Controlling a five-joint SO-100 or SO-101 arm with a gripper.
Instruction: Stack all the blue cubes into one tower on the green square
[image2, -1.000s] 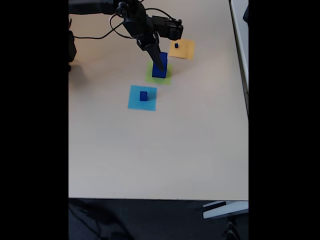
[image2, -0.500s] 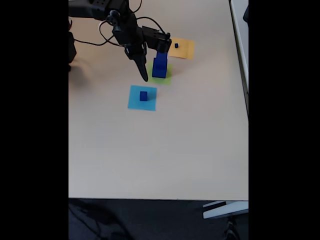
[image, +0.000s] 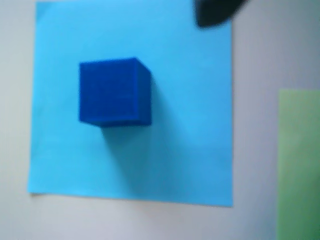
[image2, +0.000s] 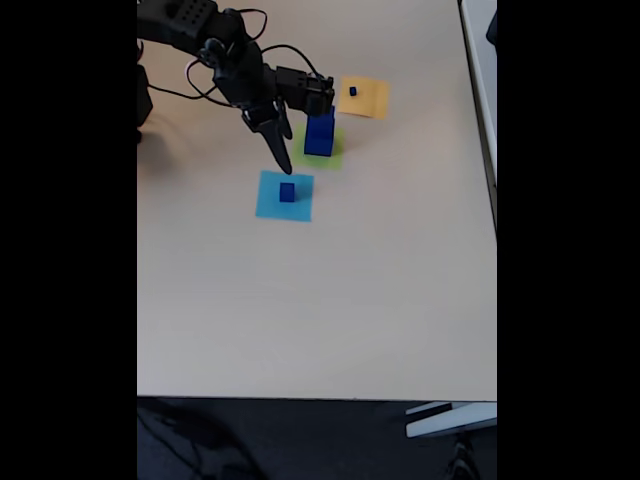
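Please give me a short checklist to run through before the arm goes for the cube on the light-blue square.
1. Cube sits flat on the light-blue square, nothing touching it: ok.
2. Tool hangs above that square's upper edge in the fixed view: ok.
3. Tool open enough for the cube: cannot tell.
4. Tower upright on the green square: ok.
5. Tiny cube on the orange square, out of the way: ok.
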